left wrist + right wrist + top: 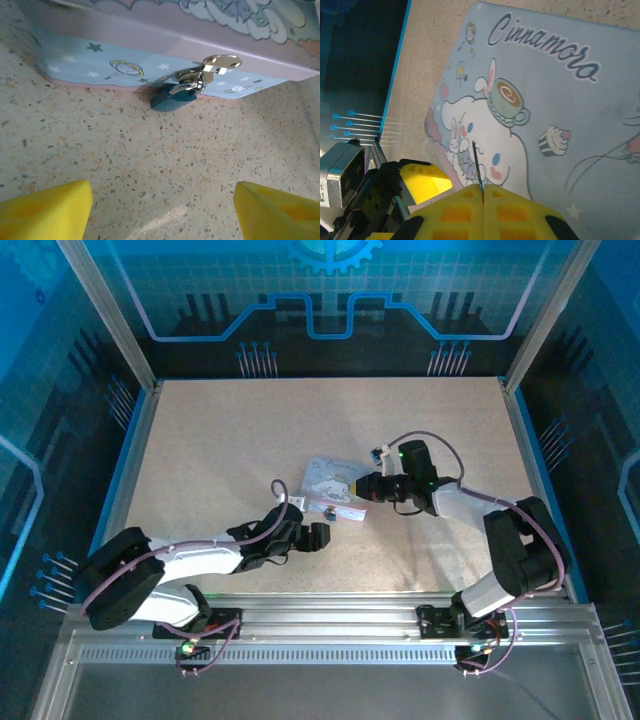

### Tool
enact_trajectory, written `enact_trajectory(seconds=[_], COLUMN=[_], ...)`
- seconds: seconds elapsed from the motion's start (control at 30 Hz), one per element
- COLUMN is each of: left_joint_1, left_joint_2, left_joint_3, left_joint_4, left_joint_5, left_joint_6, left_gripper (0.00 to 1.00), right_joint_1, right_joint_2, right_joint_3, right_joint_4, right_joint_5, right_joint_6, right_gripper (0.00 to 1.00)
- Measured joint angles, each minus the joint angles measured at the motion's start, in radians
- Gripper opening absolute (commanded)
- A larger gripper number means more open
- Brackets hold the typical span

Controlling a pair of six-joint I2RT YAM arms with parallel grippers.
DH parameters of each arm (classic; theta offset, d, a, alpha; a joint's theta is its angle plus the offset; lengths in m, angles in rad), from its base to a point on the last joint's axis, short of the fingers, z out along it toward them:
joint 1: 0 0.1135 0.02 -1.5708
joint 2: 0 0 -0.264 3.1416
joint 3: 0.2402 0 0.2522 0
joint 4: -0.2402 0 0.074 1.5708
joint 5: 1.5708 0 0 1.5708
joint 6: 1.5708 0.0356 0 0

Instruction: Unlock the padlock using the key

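Left gripper (162, 200) released, jaws wide, low over table (150, 165). Padlock (173, 98) straight ahead, against front wall of tin (125, 67). Right gripper (483, 190) clenched on key (476, 160), poised above tin lid.

Speckled beige worktop (215, 445); pale cartoon-printed tin (325, 478) lying flat near centre; small padlock (172, 100) hanging from clasp on tin's side.

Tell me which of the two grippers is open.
The left gripper: its yellow fingers stand wide apart, facing the padlock. The right gripper has its fingers pressed together by the tin.
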Motion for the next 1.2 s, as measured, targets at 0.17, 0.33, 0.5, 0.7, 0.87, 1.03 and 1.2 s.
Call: enact_trajectory(seconds=[0.17,0.33,0.5,0.7,0.87,1.03,1.2], left_joint_1=[0.004,0.017,0.033,0.038,0.038,0.038,0.039], left_joint_2=[0.043,0.069,0.095,0.126,0.154,0.178,0.209], left_joint_3=[0.024,0.037,0.04,0.058,0.081,0.094,0.106], left_joint_4=[0.032,0.059,0.082,0.09,0.091,0.091,0.095], left_joint_5=[0.014,0.02,0.041,0.044,0.042,0.031,0.025], left_joint_6=[0.004,0.019,0.024,0.046,0.072,0.101,0.135], left_gripper=[0.75,0.72,0.7,0.69,0.67,0.65,0.64], right_joint_1=[0.0,0.0,0.003,0.027,0.05,0.056,0.061], right_joint_2=[0.013,0.013,0.012,0.012,0.012,0.01,0.008], right_joint_3=[-0.008,-0.047,-0.074,-0.093,-0.093,-0.093,-0.093], right_joint_4=[0.014,0.079,0.141,0.189,0.193,0.193,0.192], right_joint_5=[0.0,-0.012,-0.018,-0.014,0.0,0.005,0.009], right_joint_6=[0.0,0.009,0.025,0.048,0.062,0.069,0.069], right_gripper=[0.06,0.06,0.06,0.06,0.06,0.06,0.05])
